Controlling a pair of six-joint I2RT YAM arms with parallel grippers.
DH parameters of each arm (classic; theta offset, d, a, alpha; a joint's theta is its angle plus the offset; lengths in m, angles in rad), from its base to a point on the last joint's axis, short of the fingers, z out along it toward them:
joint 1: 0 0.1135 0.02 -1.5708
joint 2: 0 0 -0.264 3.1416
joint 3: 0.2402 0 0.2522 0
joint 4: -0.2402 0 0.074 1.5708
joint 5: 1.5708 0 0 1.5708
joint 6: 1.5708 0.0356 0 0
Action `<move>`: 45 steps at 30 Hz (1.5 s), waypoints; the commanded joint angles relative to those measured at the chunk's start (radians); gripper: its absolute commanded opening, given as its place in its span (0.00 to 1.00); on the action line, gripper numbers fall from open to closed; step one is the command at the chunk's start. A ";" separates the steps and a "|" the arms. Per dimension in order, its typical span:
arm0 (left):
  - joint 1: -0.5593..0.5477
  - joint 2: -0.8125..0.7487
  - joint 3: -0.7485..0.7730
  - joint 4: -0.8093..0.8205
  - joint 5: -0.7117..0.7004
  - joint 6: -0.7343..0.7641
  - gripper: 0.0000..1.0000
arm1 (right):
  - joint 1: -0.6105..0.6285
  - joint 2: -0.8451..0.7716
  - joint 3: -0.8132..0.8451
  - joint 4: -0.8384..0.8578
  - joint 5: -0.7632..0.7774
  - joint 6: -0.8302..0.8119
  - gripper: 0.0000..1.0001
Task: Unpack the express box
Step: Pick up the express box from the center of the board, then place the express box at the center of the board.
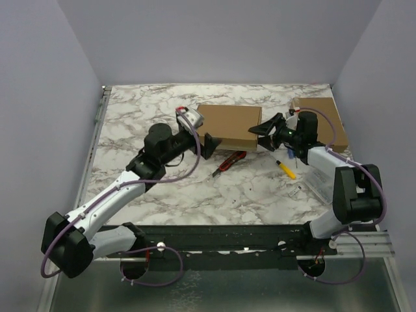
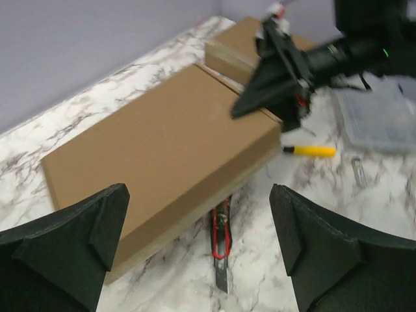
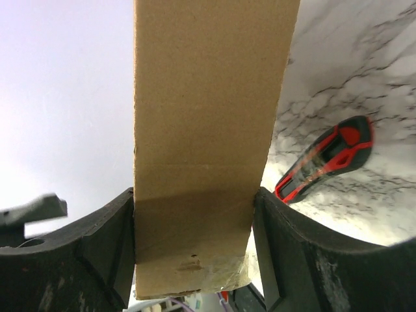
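Flat brown cardboard express box (image 1: 227, 123) is held up above the mid-rear of the white marble-pattern tabletop (image 1: 143, 117), lid closed; unpacking not started as far as I can judge.

Right end effector (image 1: 261, 135) is clamped on the box's right short end; right wrist view shows 1 pad flush on each face of the cardboard edge, no gap; likely there to hold the box up and carry it.

Left end effector (image 1: 209, 144) is spread wide, holding nothing; sits just off the box's near-left corner, pointed nearly level at it.

Red-and-black utility knife (image 1: 229, 161) lies on the tabletop below the box's near edge, between the 2 left fingers in the left wrist view; probably a later pick, to slit the tape; clear tape is visible at the clamped end.


Also there: second brown cardboard box (image 1: 325, 105) at rear right, touching nothing relevant; yellow screwdriver and clear plastic parts case (image 2: 377, 123) near the right arm, apart from the work.
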 commanded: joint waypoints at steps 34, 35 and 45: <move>-0.500 0.215 -0.152 0.044 -0.874 0.868 0.99 | 0.214 -0.015 0.069 -0.051 0.047 0.224 0.30; -0.501 0.230 -0.145 0.045 -0.894 0.870 0.99 | 0.219 -0.022 0.063 -0.052 0.047 0.229 0.30; -0.504 0.253 -0.104 0.076 -0.993 0.869 0.91 | 0.249 -0.053 0.058 -0.074 0.059 0.212 0.30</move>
